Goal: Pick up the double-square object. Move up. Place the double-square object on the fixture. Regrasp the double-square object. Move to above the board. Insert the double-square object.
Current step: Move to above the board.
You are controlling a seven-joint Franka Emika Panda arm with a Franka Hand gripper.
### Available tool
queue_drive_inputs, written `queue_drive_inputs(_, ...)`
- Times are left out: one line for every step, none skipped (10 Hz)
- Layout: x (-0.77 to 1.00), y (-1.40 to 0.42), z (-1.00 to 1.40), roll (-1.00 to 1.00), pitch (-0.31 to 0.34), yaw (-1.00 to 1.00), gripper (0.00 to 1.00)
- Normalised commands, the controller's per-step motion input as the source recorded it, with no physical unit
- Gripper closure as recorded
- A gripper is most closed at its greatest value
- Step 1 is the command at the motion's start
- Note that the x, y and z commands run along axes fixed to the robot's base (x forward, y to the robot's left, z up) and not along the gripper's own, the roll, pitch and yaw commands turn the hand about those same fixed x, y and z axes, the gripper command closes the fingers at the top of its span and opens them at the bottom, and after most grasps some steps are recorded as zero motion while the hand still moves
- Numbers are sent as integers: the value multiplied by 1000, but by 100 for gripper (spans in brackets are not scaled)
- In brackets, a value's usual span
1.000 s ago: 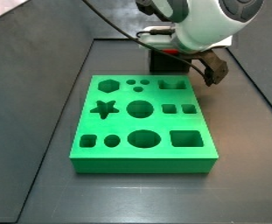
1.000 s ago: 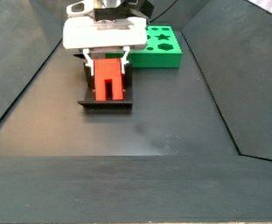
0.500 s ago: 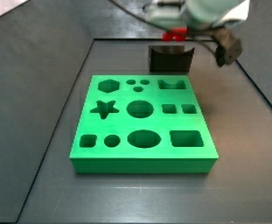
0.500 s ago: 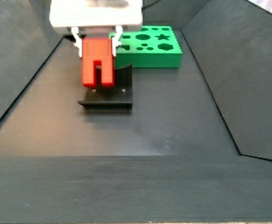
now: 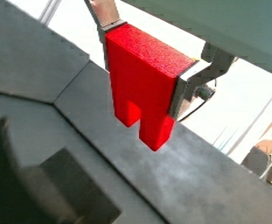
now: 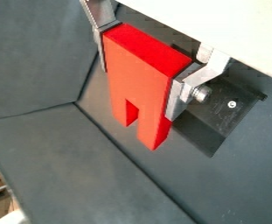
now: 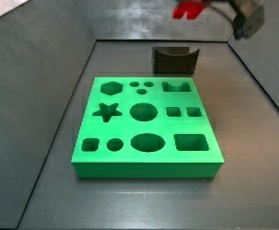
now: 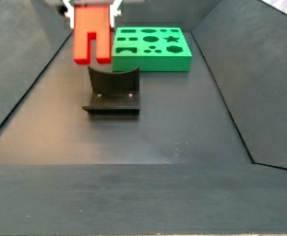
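In a wrist view the red block hangs clamped in the claw, one silver finger pressed to its side, the opposite finger pressed to its other side. Its two prongs point down with the notch between them, clear of the dark floor below.

In a wrist view the same block fills the middle, gripped by the claw; the fixture lies behind and beneath, half hidden by a finger.

In a side view only a red corner of the block and a dark part of the claw show at the top edge. The fixture stands bare, just behind the green board, with open floor on both sides.

In a side view the block hangs above the fixture, apart from it; the claw is nearly out of frame. The board sits farther back, and the near floor is open.
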Motion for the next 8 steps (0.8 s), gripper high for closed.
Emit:
queue_drive_inputs(78,13,1000,-44,174,93,100)
queue_drive_inputs(69,1,823,-43,163,115,100)
queue_drive_inputs(56,-5,644,-36,150,129,100)
queue_drive_inputs(47,-11,526,-36,138,135,100)
queue_drive_inputs(33,-15,230,-33,110,142,100)
queue_drive_inputs(-612,-1000,394,-1000,-3,-24,100)
queue_drive_inputs(-614,-1000,395,-1000,-12,-27,100)
queue_drive_inputs(-657,-1000,410,-1000,-34,-28,100)
